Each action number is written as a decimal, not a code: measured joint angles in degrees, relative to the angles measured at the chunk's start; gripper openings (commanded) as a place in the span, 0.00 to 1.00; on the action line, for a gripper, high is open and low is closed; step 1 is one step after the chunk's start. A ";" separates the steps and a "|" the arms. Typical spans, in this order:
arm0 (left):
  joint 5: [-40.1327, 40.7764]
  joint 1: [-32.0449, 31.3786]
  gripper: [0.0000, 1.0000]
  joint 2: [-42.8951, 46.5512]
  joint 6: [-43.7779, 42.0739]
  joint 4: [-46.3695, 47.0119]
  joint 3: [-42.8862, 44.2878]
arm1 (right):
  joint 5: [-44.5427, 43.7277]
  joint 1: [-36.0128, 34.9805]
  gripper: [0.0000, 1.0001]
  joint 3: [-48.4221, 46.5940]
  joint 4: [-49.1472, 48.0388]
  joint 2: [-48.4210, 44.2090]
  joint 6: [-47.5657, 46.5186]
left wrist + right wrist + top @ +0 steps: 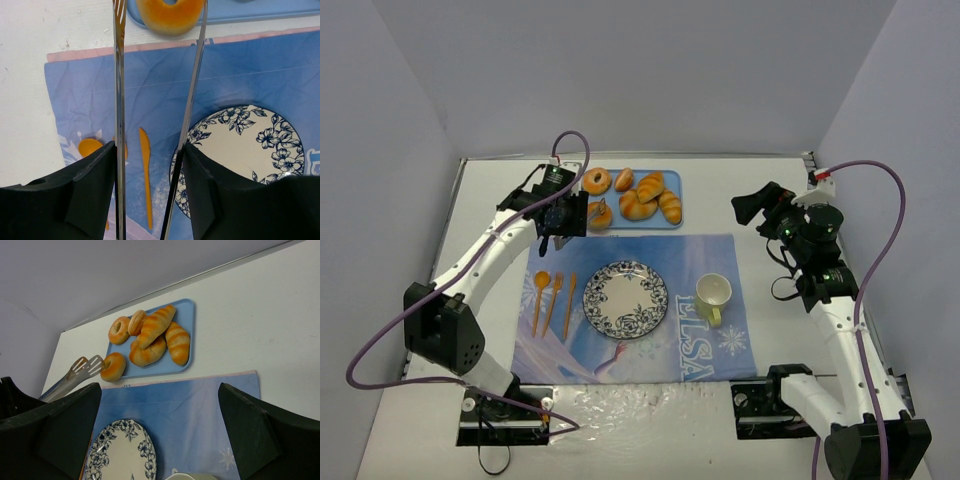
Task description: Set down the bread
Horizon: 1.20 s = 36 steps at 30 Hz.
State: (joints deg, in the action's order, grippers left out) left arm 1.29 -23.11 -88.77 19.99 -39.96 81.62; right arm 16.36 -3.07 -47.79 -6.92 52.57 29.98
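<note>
Left of the plate [625, 298], three orange plastic utensils [553, 295] are lying on the blue placemat [650, 255]. Beyond the plate and to its left, the left gripper [564, 214] is clamping a pair of metal tongs [119, 100]. Their blades are standing spread on either side of the bread [170, 15], not yet pinching it. The ring is sitting at the edge of the tray [187, 312] nearest the plate. Whether either blade is touching the glaze, I cannot tell.

The squeeze is looking like the risk. A smooth round ring could be slipping out from uneven blades, or dropping short of the plate during the carry. Straight beyond the plate, a second ring donut [597, 181] and the crescent rolls [645, 195] are crowding the tray, close enough to be nudged. Right of the plate, a pale yellow cup [713, 295] is standing clear of the likely path. Further right, the right gripper [159, 390] is hanging with its fingers wide apart, holding nothing.
</note>
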 measured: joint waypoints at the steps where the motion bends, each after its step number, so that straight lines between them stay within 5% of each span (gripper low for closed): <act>1: 0.10 -0.15 0.49 -0.43 0.11 0.02 -0.17 | 0.00 0.00 1.00 0.00 0.00 -0.05 0.00; 23: 2.56 -2.37 0.49 -7.22 1.75 2.97 -0.57 | 0.02 -0.01 1.00 0.13 -0.04 -0.08 0.00; 36: 4.53 -3.77 0.22 -7.76 1.92 2.86 -0.55 | 0.01 -0.01 1.00 0.15 -0.04 -0.10 0.00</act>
State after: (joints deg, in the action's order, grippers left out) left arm 5.82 -26.88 -96.53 21.91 -37.10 81.08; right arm 16.37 -3.09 -47.64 -6.96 52.47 29.98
